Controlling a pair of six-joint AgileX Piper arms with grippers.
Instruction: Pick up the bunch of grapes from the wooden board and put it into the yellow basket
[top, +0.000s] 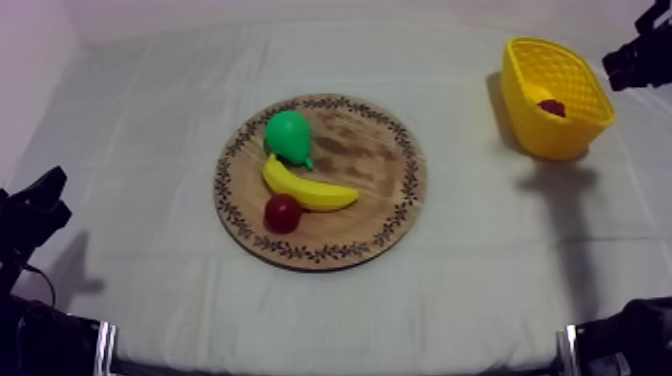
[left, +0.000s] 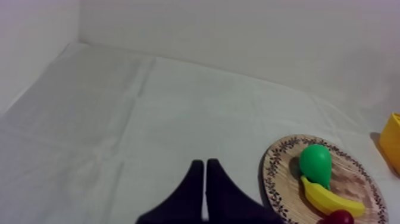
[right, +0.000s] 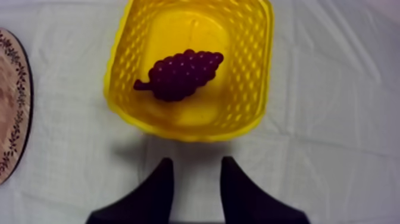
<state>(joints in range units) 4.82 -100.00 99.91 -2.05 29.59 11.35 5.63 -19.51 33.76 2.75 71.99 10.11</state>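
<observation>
1 bunch of grapes (right: 181, 74) lies in the yellow basket (right: 250, 101). The right gripper (right: 197, 162), fingers apart and empty, is already clear of the rim. The left gripper (left: 204, 164) has its fingers together.

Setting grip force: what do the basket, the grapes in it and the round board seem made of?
Yellow basket: likely moulded plastic, slightly glossy, walls a regular lattice of holes.
Bunch of grapes: probably plastic or rubber, dark purple, smooth beads fused in one piece.
Round board: apparently wood, matt, mottled brown grain, dark leaf pattern round the rim.
</observation>
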